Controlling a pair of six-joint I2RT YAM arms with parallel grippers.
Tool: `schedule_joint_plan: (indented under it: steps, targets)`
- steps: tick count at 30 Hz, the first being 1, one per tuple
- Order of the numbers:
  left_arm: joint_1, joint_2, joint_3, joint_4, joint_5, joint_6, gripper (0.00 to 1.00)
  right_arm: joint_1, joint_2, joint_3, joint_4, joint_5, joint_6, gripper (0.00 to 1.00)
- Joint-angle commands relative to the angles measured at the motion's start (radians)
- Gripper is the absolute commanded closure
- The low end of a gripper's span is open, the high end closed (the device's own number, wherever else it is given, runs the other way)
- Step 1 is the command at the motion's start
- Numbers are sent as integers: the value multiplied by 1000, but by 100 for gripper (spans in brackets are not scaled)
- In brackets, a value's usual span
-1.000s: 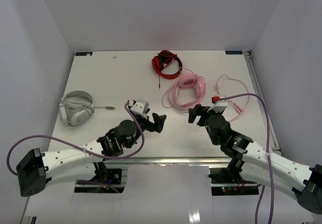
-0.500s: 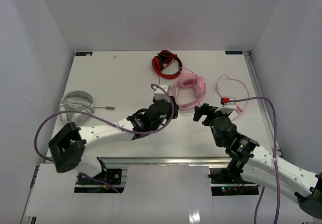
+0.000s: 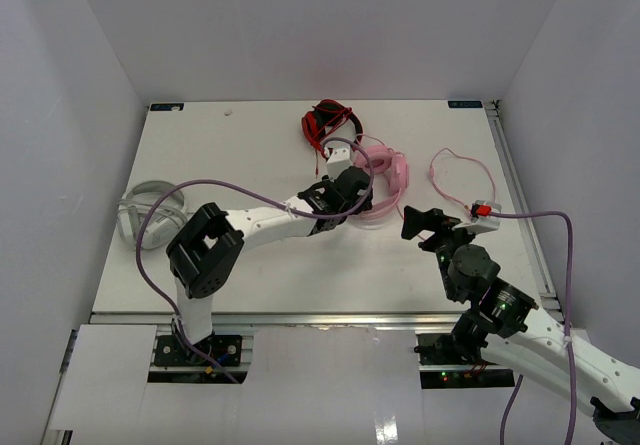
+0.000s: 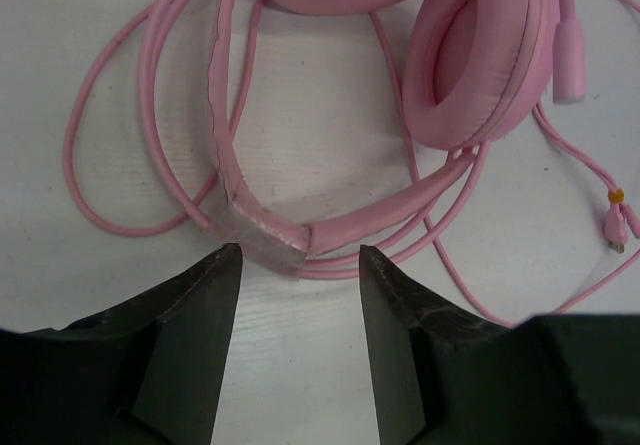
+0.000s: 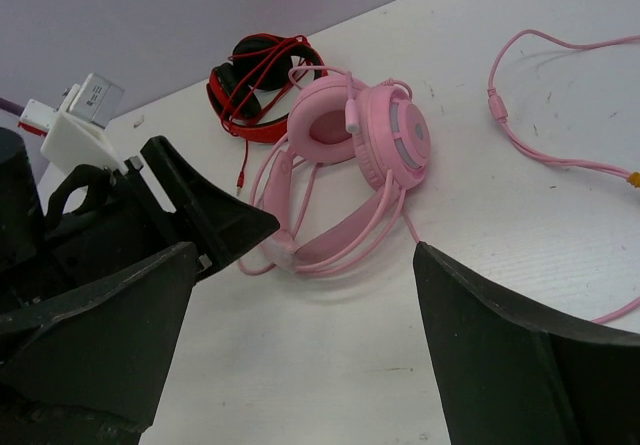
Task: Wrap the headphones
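Step in hand, as judged: approach to grasp. The left gripper (image 4: 298, 275) hung with jaws spread and empty, and the padded band (image 4: 265, 233) of the pale pink over-ear headphones (image 4: 480, 55) lay flat on the white table (image 3: 230, 155) just ahead of its fingertips. Their long thin pink cable (image 4: 100, 135) sprawled unwrapped ahead and to both sides. The right gripper (image 5: 306, 265) was likewise agape and empty, with the headphones well ahead of it. The next move likely calls for setting the left jaws astride the band and closing without pinching the cable strands beside it.

I see a white counter (image 3: 220, 155) boxed in by plain pale grey walls (image 3: 320, 25) on three sides, evenly lit, an aluminium rail (image 3: 330, 318) along its near edge.
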Motion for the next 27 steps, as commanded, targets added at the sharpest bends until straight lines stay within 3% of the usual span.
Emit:
schedule_joint_plan:
  steps: [1,27]
  targets:
    - [30,35,66,-9,51,-28,37,5,-16,-5,24,31,14,5]
    - [38,173,194,-163,-23,-74,35,3,-33,-8,24,8,8,4]
